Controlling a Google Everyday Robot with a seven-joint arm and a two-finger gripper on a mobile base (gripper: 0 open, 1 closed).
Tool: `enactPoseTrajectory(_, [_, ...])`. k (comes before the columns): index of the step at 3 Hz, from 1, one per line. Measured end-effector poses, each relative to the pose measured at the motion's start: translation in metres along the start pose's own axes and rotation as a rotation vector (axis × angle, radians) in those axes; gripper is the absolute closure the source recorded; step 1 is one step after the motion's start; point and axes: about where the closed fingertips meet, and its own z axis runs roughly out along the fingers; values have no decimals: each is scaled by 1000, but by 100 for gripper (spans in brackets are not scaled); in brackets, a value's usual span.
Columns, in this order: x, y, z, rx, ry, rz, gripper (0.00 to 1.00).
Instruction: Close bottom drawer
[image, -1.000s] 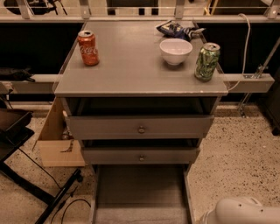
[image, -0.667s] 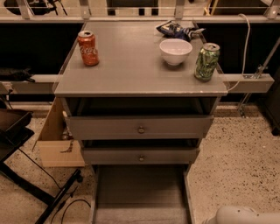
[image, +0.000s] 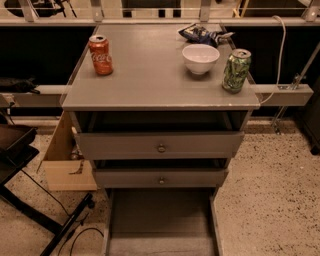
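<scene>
The grey cabinet has three drawers. The bottom drawer is pulled far out toward me; I see its long flat grey tray and side walls, and its front panel is cut off by the lower edge of the view. The middle drawer and the taller top drawer above it each show a small round knob; both stand slightly out. The gripper is not in view.
On the cabinet top stand a red cola can, a white bowl, a green can and a dark snack bag. A cardboard box sits left of the cabinet. Black stand legs and cables lie at lower left.
The white rounded part of the robot at the bottom right has sunk out of view. The drawers and the things on top have not moved.
</scene>
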Motion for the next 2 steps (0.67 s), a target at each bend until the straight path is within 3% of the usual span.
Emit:
enactPoseTrajectory(1, [17, 3, 39, -57, -73, 59, 100])
enactPoseTrajectory(2, [23, 0, 58, -87, -149, 114, 100])
